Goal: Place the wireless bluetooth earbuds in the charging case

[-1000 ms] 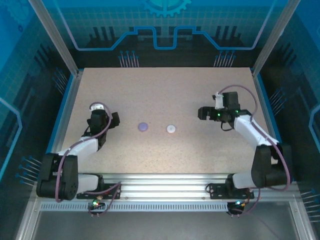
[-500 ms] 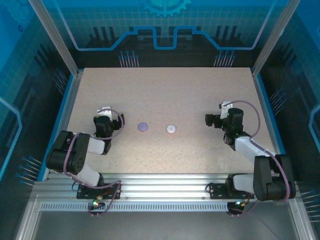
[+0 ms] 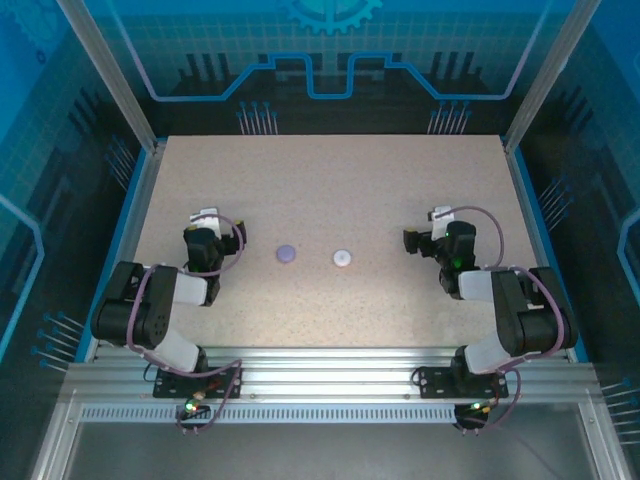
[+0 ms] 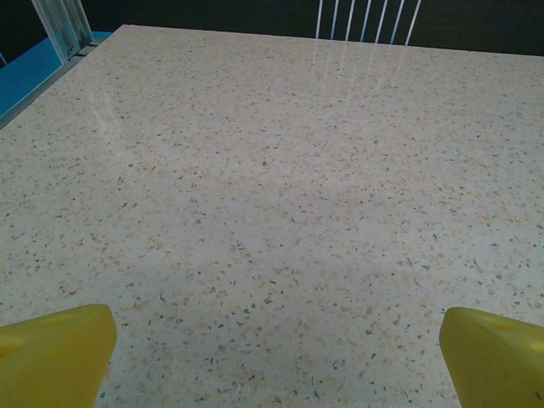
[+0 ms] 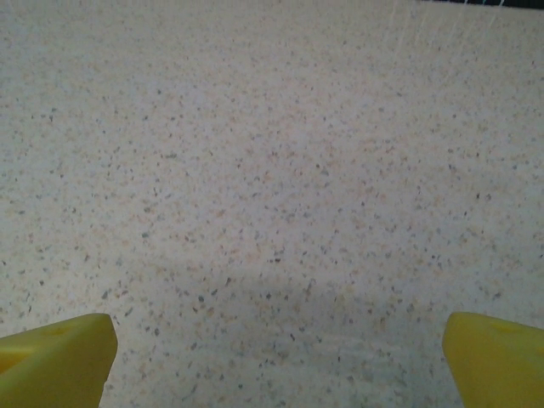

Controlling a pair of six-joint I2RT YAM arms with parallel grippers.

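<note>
Left arm [image 3: 150,305] sits folded at the near-left of the table [image 3: 330,170]. Left tool [image 4: 278,340] is wide. From its wrist camera we see both yellow fingertips [image 4: 51,357] at the bottom corners with bare speckled table between them. It is low over the surface and faces the far edge, not touching anything we can see.

Moving right, the purple case [image 3: 287,253] lies flat mid-table, well apart from the left tool. The white case [image 3: 343,258] lies flat near it on its right, with a clear gap between the two. Both discs sit between the two tools. We cannot make out the earbuds at this size, nor tell whether the cases are open or closed.

Right tool [image 5: 278,340] is also wide, with its yellow fingertips [image 5: 497,361] at the bottom corners and bare table between them. From above it sits right of the white case, well apart from it. Right arm [image 3: 520,320] is folded at the near-right, its base on the aluminium rail [image 3: 330,365].
</note>
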